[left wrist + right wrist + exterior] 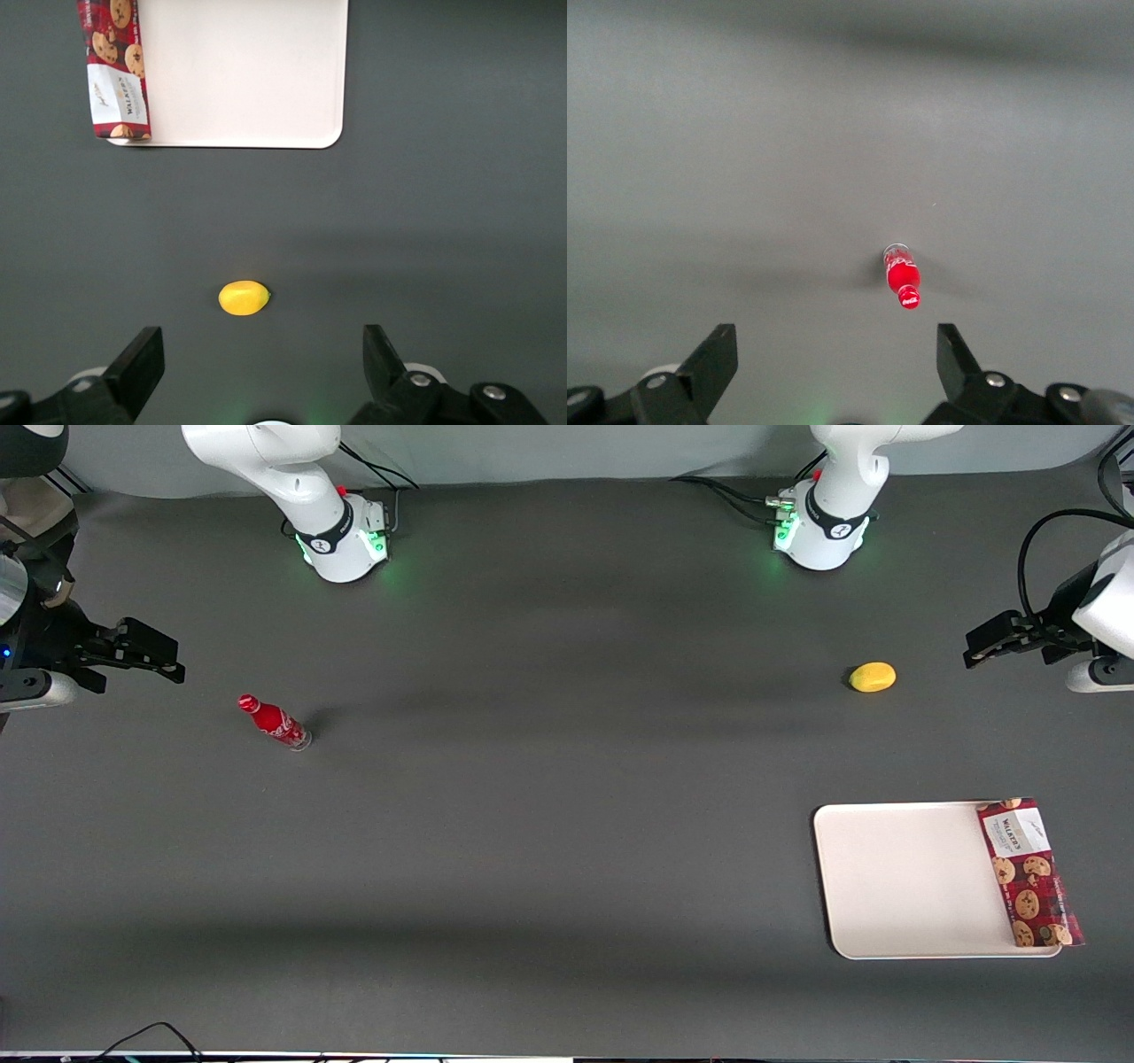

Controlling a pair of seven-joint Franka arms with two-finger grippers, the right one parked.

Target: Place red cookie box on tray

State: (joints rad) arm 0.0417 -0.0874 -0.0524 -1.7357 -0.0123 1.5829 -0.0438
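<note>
We see the gripper held above the table with its fingers wide apart and nothing between them. Near it lies a yellow lemon. Nearer to the front camera, the red cookie box rests along one short edge of the tray, slightly overhanging its rim.

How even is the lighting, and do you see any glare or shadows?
Front view: soft dark bands cross the table; green glow at the arm bases. Left wrist view: the open gripper above the lemon, faint shadow; tray and red cookie box glare-free.
</note>
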